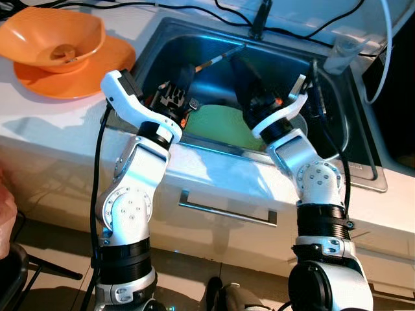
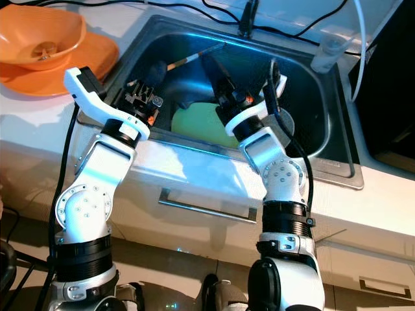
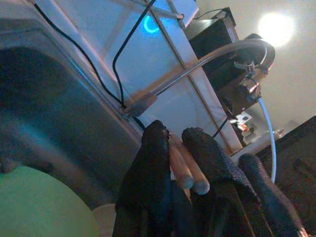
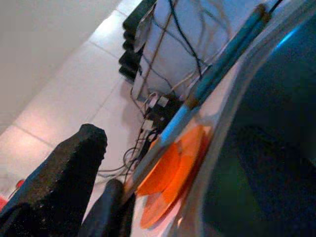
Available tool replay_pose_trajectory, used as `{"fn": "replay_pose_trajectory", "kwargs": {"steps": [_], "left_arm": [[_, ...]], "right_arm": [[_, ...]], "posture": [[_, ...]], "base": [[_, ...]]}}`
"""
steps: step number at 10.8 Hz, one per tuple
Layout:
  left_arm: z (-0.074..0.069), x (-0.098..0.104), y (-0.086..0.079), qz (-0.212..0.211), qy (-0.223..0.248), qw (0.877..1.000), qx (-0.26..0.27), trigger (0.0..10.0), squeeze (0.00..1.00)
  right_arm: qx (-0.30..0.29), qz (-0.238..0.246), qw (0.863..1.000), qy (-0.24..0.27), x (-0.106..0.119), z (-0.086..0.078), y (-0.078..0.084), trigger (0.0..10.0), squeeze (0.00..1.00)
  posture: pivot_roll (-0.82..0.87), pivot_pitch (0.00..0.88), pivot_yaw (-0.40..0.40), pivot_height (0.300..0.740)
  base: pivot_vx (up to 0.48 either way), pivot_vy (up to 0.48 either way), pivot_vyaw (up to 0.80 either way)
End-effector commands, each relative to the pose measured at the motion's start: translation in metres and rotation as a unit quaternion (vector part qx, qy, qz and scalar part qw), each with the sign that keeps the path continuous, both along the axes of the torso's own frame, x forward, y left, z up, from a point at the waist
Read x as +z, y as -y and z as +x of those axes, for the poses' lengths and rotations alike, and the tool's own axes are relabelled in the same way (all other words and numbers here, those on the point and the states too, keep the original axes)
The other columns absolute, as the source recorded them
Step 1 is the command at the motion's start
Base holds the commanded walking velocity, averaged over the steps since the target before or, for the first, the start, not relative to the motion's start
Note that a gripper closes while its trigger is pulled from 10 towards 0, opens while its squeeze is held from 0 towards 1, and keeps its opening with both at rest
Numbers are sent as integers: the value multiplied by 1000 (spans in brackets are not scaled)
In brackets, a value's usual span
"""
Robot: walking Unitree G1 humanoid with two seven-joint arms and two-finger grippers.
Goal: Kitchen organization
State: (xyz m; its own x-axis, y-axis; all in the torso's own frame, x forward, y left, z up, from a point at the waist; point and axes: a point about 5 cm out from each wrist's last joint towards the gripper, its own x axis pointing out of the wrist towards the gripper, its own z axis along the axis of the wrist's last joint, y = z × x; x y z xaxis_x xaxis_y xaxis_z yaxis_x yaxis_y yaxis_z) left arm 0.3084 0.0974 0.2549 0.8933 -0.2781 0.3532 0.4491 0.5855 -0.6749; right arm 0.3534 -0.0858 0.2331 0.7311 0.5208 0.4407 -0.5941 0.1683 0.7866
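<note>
A pair of wooden chopsticks with dark tips slants over the steel sink. My left gripper hangs over the sink's left side, shut on their blunt ends. A pale green plate lies on the sink bottom below both grippers. My right gripper is inside the sink, right of the left one, its fingers wide apart. The chopsticks pass beside those fingers, not between them.
An orange bowl on an orange plate stands on the white counter left of the sink. A faucet base and cables lie behind it. A clear cup stands at the back right. Below is a drawer handle.
</note>
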Motion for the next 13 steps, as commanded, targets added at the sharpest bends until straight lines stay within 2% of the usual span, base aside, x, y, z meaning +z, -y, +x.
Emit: {"fn": "replay_pose_trajectory", "kwargs": {"steps": [1, 3, 4, 5, 8, 9, 10, 13], "left_arm": [[0, 3, 6, 0, 0, 1000, -6, 0, 0], [-2, 3, 9, -1, -1, 1000, -14, 0, 0], [-3, 3, 11, 0, -2, 1000, -17, 0, 0], [-6, 1, 13, -1, -6, 1000, -21, 0, 0], [-12, 2, 15, -5, -8, 1000, -27, 0, 0], [-13, 0, 16, -7, -12, 999, -30, 0, 0], [-14, -2, 17, -7, -17, 999, -33, 0, 0], [-15, 0, 16, -7, -16, 999, -35, 0, 0]], "right_arm": [[7, 0, 1000, 15, 3, -3, 1, 10000, 937], [29, 12, 999, 20, 5, -4, -7, 10000, 463], [36, 18, 999, 27, 6, -4, -10, 10000, 47], [43, 19, 998, 38, 10, -2, -17, 10000, 0], [34, 3, 998, 57, 18, 2, -18, 10000, 0], [33, 7, 998, 59, 21, 4, -18, 7569, 0], [29, 13, 998, 62, 23, 6, -18, 0, 0], [9, 10, 998, 61, 23, 9, -10, 0, 0]], "posture": [[24, 200, -167, 740], [41, 205, -164, 740], [49, 209, -164, 740], [57, 211, -162, 740], [58, 220, -162, 740], [53, 224, -158, 740], [45, 225, -151, 740], [52, 224, -155, 740]], "base": [[0, 0, 0], [0, 0, 0], [0, 0, 0], [0, 0, 0], [0, 0, 0], [0, 0, 0], [0, 0, 0], [0, 0, 0]]}}
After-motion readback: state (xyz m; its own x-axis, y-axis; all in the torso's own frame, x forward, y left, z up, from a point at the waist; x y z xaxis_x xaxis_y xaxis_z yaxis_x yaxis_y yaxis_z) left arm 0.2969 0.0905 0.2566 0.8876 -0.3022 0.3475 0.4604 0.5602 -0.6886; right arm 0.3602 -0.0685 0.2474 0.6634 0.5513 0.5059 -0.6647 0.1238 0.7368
